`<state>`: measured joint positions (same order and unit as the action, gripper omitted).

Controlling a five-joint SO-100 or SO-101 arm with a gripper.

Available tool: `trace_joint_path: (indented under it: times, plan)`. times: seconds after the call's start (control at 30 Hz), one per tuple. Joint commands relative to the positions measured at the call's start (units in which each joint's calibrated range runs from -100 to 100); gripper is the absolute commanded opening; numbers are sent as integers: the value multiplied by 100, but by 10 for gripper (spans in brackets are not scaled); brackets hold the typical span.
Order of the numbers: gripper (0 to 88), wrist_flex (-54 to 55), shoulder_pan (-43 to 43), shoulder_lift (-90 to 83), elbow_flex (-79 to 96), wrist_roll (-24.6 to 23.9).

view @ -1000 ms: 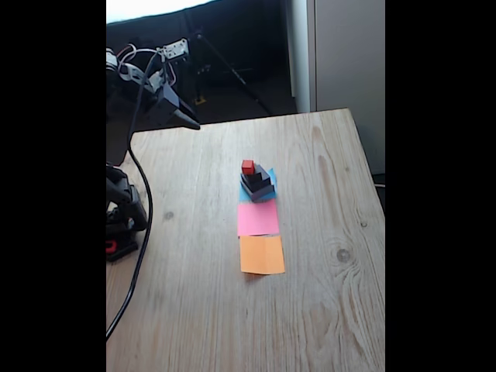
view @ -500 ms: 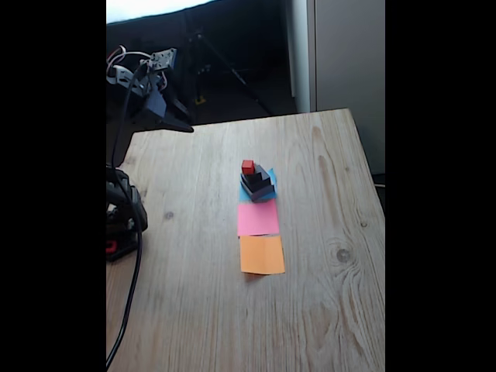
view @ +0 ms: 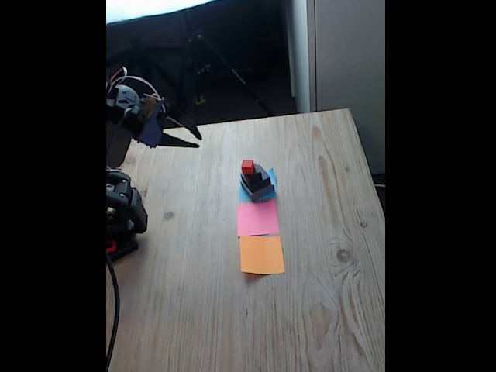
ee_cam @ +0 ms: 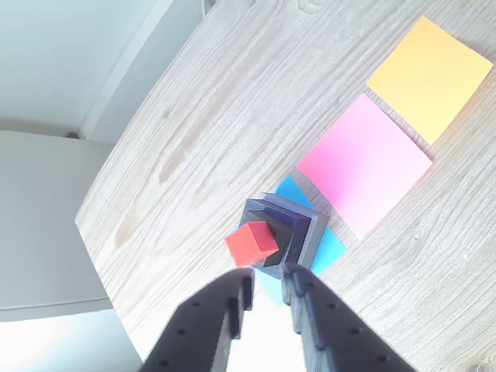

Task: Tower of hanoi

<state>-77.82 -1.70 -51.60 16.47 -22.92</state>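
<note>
The tower of hanoi point(view: 256, 181) stands stacked on a blue paper square near the middle of the table: a flat grey block point(ee_cam: 308, 232) at the bottom, black blocks point(ee_cam: 271, 219) above it, and a tiny red cube point(view: 248, 167) on top. In the wrist view the red cube point(ee_cam: 251, 242) sits slightly off to one side of the stack. My gripper point(view: 194, 139) hovers at the far left of the table, well away from the tower and pointing toward it. From the wrist camera the gripper point(ee_cam: 268, 277) is slightly open, with nothing between its fingers.
A pink paper square point(view: 257, 218) and an orange one point(view: 262, 254) lie in a row in front of the tower. The arm's base point(view: 122, 213) and its cable sit at the table's left edge. The wooden table point(view: 333, 294) ends at the right and far sides.
The arm's wrist has dropped and pulled back to the left, and the gripper now points more level across the table. The tower has not moved.
</note>
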Motion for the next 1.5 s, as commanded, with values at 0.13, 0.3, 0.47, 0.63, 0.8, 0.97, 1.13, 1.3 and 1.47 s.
trace_joint_path:
  times: [0.13,0.3,0.47,0.63,0.8,0.97,1.13,1.3,1.47]
  plan:
    - [4,1125,16,-926,1662,-2240]
    - [4,1797,175,-1426,2998,-3929]
    - [4,2590,459,-2054,4517,-3979]
    - [4,3278,559,-2395,5935,-3678]
    - [4,4039,651,-2955,7298,-3595]
    - [4,4023,726,-3227,7789,-3678]
    - [4,4047,743,-3454,8344,-3912]
    - [4,3505,684,-3719,8344,-4364]
    - [4,2914,684,-3719,8344,-4631]
